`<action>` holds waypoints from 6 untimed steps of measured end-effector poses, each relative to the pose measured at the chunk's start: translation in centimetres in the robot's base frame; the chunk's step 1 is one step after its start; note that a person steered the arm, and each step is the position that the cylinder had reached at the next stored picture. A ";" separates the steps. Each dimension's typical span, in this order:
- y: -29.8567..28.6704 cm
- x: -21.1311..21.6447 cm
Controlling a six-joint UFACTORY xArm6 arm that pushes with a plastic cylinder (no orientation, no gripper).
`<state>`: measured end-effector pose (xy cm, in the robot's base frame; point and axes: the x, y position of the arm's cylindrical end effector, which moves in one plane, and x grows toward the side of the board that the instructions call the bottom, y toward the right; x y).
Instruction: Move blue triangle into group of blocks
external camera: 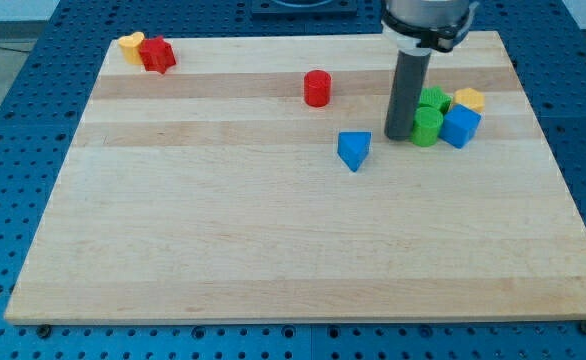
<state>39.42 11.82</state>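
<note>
Camera view showed the counter [273,250] with the blue triangle [354,150] lying alone, a little right of centre. Toward the view's right sat the group: two green blocks [429,115], a blue cube [461,127] and a yellow block [468,98], all touching or nearly so. My tip [399,136] stood between the triangle and the group, just beside the lower green block and apart from the triangle. No claw was fitted, so there was nothing to call open or closed; the arm ended in a plain rod.

A red cylinder [317,88] stood above the triangle toward the view's top, and a red block [157,54] and a yellow one [130,45] sat touching in the top left corner, well away from the work.

By my judgement the tip was on the wrong side for the push. Done well, it would circle round to the triangle's left without brushing it, then press at the middle of its left face and drive it rightward and slightly up toward the green blocks. An off-centre contact would likely spin the triangle aside, and too hard a push could scatter the group.
</note>
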 end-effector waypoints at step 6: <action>-7.9 2.2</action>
<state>41.65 3.89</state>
